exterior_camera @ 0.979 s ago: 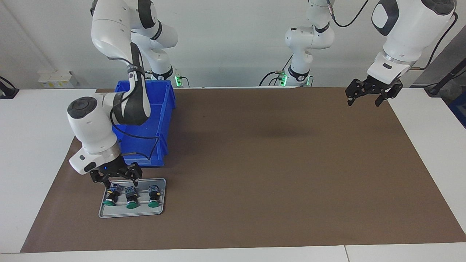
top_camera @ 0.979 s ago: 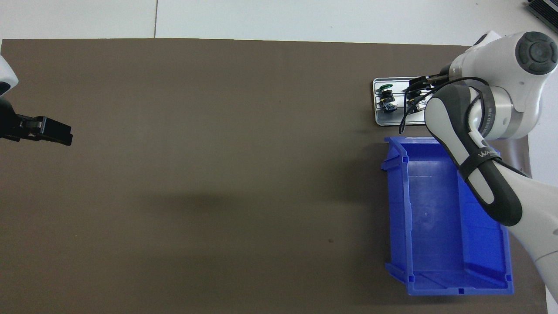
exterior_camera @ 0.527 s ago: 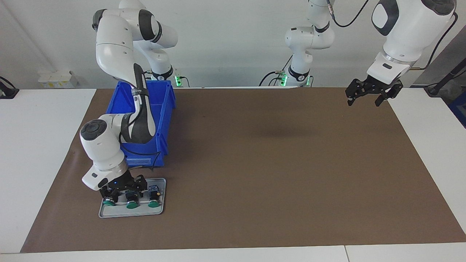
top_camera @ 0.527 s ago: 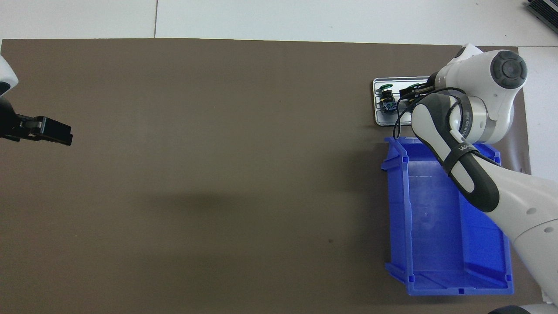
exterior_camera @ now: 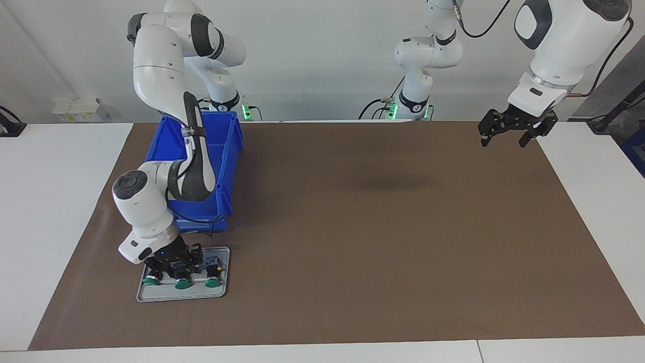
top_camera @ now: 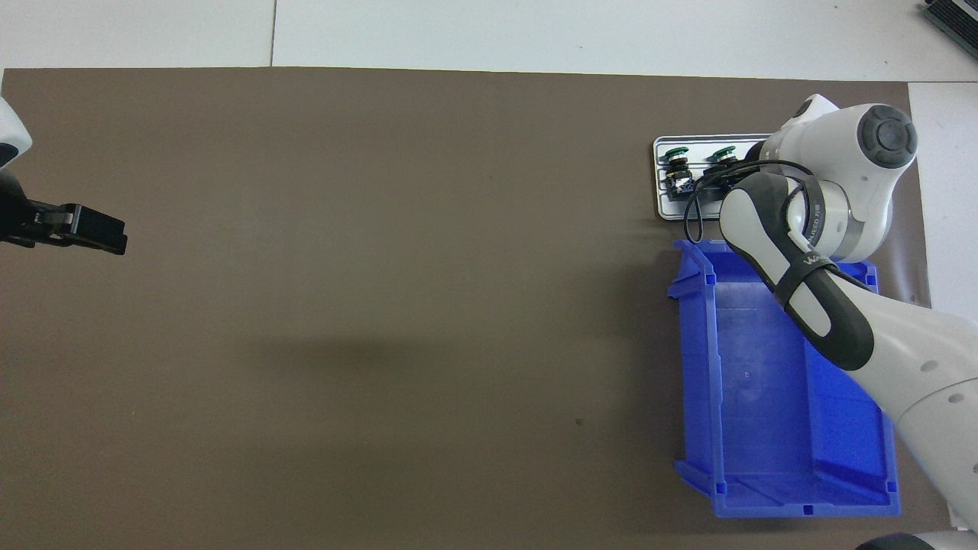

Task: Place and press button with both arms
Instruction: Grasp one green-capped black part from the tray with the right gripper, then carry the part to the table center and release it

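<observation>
The right claw (exterior_camera: 176,266) reaches down, closing on the middle green-capped button (exterior_camera: 182,278) lying on the tray (exterior_camera: 225,276); the left claw (exterior_camera: 510,132) hangs spread.

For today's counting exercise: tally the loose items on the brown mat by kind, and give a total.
Green-capped buttons: 3
Grey tray: 1
Blue bin: 1
Total: 5
</observation>
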